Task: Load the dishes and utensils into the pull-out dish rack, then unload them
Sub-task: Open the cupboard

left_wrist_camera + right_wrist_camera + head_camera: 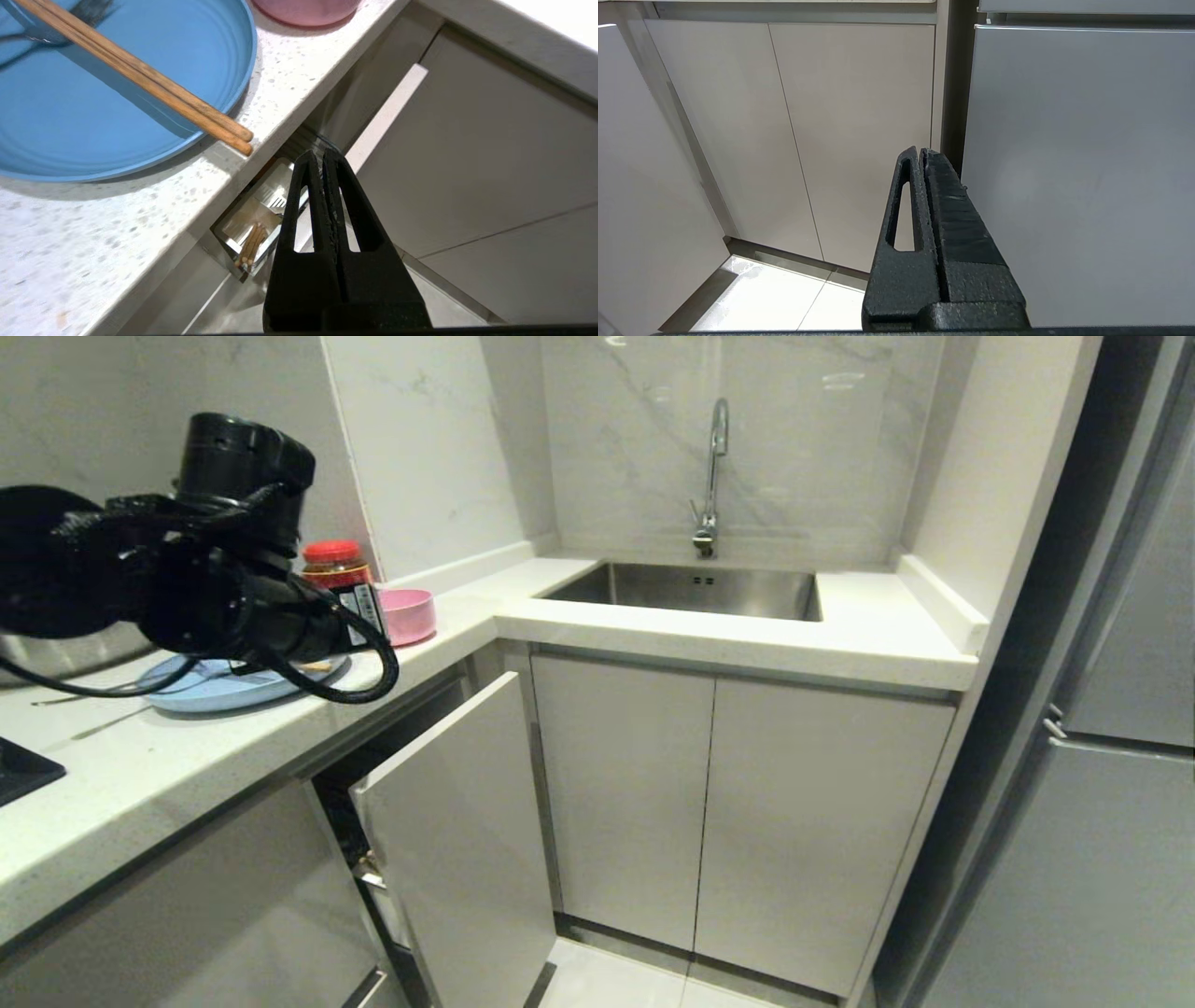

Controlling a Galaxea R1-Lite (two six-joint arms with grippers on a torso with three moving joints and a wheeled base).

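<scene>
White speckled stone tabletop (pixel 117 224) carries a flat round light-blue plate (pixel 93 102); slim wooden chopsticks (pixel 140 74) lie across it. Left pincer (pixel 322 156) closed, empty, beyond the edge. Right pincer (pixel 920 154) closed, empty.

One plate (pixel 93 102), one bowl (pixel 306 9), two chopsticks (pixel 140 77)

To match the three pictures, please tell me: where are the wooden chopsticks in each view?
Head view: only one end of the chopsticks peeks out on the blue plate, under the left arm.
Left wrist view: chopsticks lie across the plate, ends overhanging its rim.
Right wrist view: not in it.
Shared landmark: the pink bowl beside the plate.
</scene>
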